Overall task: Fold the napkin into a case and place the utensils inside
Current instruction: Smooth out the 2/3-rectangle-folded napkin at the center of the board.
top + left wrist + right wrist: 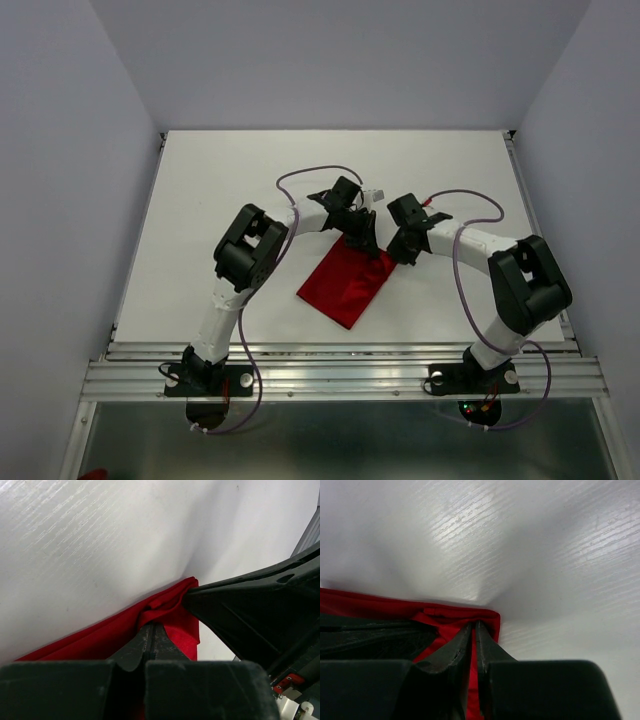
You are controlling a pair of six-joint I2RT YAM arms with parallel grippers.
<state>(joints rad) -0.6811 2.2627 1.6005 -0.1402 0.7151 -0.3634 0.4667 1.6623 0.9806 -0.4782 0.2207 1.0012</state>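
Napkin (345, 283), where was it?
It lay on the white desk (200, 200), folded into a slanted red rectangle between the two arms.
And the left pincer (151, 626)?
It was closed tight on a bunched fold at the far end of the cloth.
And the right pincer (474, 625)?
It was nearly closed, with a thin layer of red cloth caught between its fingers at the far corner, just beside the left one.

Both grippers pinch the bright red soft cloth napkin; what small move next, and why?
Probably lift both together, folding it toward the near end: left gripper and right gripper are shut side by side on the far edge of the red cloth napkin.
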